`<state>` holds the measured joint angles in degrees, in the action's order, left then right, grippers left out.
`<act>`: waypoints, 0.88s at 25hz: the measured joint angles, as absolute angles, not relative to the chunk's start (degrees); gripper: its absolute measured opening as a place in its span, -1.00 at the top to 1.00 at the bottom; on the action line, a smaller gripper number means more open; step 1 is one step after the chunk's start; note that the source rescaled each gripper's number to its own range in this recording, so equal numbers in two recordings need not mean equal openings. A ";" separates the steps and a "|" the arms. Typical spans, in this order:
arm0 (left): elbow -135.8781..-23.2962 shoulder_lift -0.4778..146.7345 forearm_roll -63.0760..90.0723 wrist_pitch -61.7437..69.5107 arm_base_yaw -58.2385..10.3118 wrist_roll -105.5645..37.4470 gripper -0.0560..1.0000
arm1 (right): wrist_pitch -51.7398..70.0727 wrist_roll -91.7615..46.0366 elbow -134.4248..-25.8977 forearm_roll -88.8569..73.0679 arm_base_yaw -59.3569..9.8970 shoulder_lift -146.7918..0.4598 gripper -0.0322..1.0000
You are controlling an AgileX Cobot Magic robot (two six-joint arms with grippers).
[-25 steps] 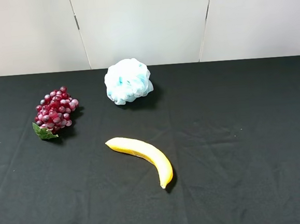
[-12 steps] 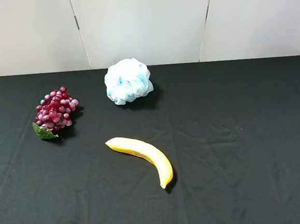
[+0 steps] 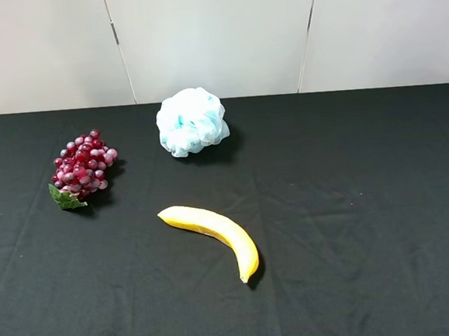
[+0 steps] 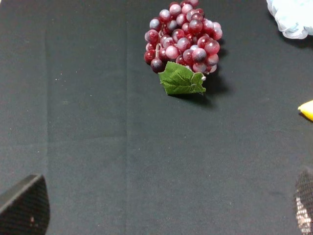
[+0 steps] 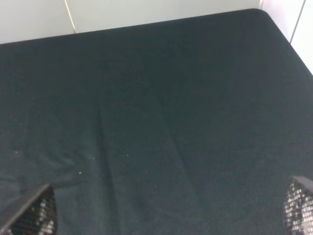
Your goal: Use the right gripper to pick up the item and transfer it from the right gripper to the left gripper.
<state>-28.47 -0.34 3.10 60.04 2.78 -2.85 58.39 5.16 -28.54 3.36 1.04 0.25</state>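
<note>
A yellow banana (image 3: 212, 229) lies on the black table (image 3: 367, 203) near the middle. A bunch of red grapes (image 3: 83, 165) with a green leaf lies at the left. A pale blue and white bath puff (image 3: 192, 121) sits at the back. Neither arm shows in the high view. My left gripper (image 4: 164, 215) is open and empty; its wrist view shows the grapes (image 4: 183, 34), the puff's edge (image 4: 293, 17) and the banana's tip (image 4: 307, 109) ahead. My right gripper (image 5: 166, 215) is open and empty over bare black cloth.
A white panelled wall (image 3: 214, 36) runs behind the table. The right wrist view shows the table's far right corner (image 5: 259, 12) and its right edge. The black cloth has shallow creases.
</note>
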 joint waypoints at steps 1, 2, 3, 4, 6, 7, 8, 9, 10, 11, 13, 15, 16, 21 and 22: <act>-28.47 -0.34 3.10 60.04 2.78 -2.85 -1.00 | 58.39 5.16 -28.54 3.36 1.04 0.25 -1.00; -28.47 -0.34 3.10 60.04 2.78 -2.85 -1.00 | 58.39 5.16 -28.54 3.36 1.04 0.25 -1.00; -28.47 -0.34 3.10 60.04 2.78 -2.85 -1.00 | 58.45 5.16 -28.54 3.36 1.04 0.25 -1.00; -28.47 -0.34 3.10 60.04 2.78 -2.85 -1.00 | 58.44 5.16 -28.54 3.36 1.04 0.25 -1.00; -28.47 -0.34 3.10 60.04 2.78 -2.85 -1.00 | 58.40 5.16 -28.54 3.36 1.04 0.25 -1.00; -28.47 -0.34 3.10 60.04 2.78 -2.85 -1.00 | 58.40 5.16 -28.54 3.36 1.04 0.25 -1.00; -28.47 -0.34 3.10 60.04 2.78 -2.85 -1.00 | 58.40 5.16 -28.54 3.36 1.04 0.25 -1.00; -28.47 -0.34 3.10 60.04 2.78 -2.85 -1.00 | 58.40 5.16 -28.54 3.36 1.04 0.25 -1.00; -28.47 -0.34 3.10 60.04 2.78 -2.85 -1.00 | 58.40 5.16 -28.54 3.36 1.04 0.25 -1.00; -28.47 -0.34 3.10 60.04 2.78 -2.85 -1.00 | 58.40 5.16 -28.54 3.36 1.04 0.25 -1.00; -28.47 -0.34 3.10 60.04 2.78 -2.85 -1.00 | 58.40 5.16 -28.54 3.36 1.04 0.25 -1.00; -28.47 -0.34 3.10 60.04 2.78 -2.85 -1.00 | 58.40 5.16 -28.54 3.36 1.04 0.25 -1.00; -28.47 -0.34 3.10 60.04 2.78 -2.85 -1.00 | 58.40 5.16 -28.54 3.36 1.04 0.25 -1.00; -28.47 -0.34 3.10 60.04 2.82 -2.85 -1.00 | 58.40 5.16 -28.54 3.36 1.04 0.25 -1.00; -28.47 -0.34 3.10 60.04 2.89 -2.85 -1.00 | 58.40 5.16 -28.54 3.36 1.04 0.25 -1.00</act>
